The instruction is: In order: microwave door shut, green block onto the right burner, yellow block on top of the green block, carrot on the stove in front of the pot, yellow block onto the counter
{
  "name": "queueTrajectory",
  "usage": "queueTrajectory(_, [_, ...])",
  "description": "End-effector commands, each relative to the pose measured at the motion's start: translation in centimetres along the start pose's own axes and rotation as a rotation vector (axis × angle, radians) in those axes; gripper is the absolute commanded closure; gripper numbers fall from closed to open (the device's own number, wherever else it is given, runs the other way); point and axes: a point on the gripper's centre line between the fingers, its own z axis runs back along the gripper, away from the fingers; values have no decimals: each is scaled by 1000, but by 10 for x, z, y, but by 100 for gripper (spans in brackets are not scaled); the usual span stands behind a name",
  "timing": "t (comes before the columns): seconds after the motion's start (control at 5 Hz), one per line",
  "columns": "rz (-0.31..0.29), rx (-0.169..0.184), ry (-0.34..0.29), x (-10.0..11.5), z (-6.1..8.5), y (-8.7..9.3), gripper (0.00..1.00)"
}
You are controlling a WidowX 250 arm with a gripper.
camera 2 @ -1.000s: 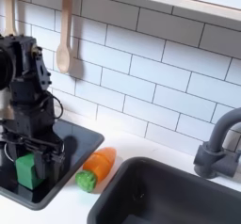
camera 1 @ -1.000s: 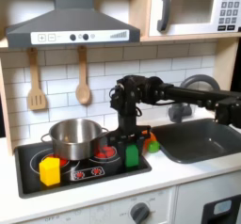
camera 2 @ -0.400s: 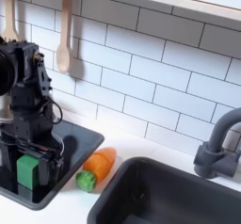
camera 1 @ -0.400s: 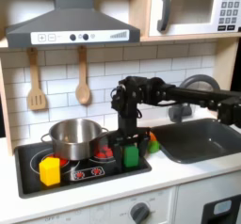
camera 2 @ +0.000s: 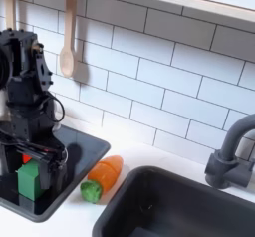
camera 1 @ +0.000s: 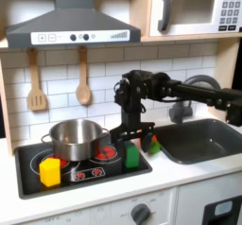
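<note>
The green block (camera 1: 132,156) (camera 2: 30,180) stands upright at the right edge of the black stove (camera 1: 104,179) (camera 2: 72,166). My gripper (camera 1: 132,137) (camera 2: 33,154) hangs open just above it, fingers spread to either side and not touching it. The yellow block (camera 1: 49,172) sits at the stove's front left corner in the first exterior view. The carrot (camera 1: 152,147) (camera 2: 103,176) lies on the white counter between stove and sink, partly behind my arm in the first exterior view. The steel pot (camera 1: 76,137) stands on the left burner. The microwave (camera 1: 194,9) door is shut.
A dark sink (camera 1: 198,139) (camera 2: 174,206) with a grey faucet (camera 2: 231,156) lies at the right in both exterior views. Wooden utensils (camera 1: 83,85) (camera 2: 67,42) hang on the tiled wall. A range hood (camera 1: 71,25) overhangs the stove.
My gripper has let go of the green block, which stays put at the stove's right edge. Nothing else has moved.
</note>
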Motion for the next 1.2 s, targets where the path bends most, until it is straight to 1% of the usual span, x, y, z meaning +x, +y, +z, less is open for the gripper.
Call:
queueTrajectory(0.0, [51,-62,-64,-2,36,18,0])
queueTrajectory(0.2, [105,-47,-68,-5,40,27,0])
queueTrajectory(0.4, [134,-35,-73,-11,44,28,0])
queueTrajectory(0.6, [162,-21,-68,-15,43,35,0])
queueTrajectory(0.8, [213,25,-97,-18,47,43,0])
queueTrajectory(1.0, [257,35,-100,-17,47,45,0])
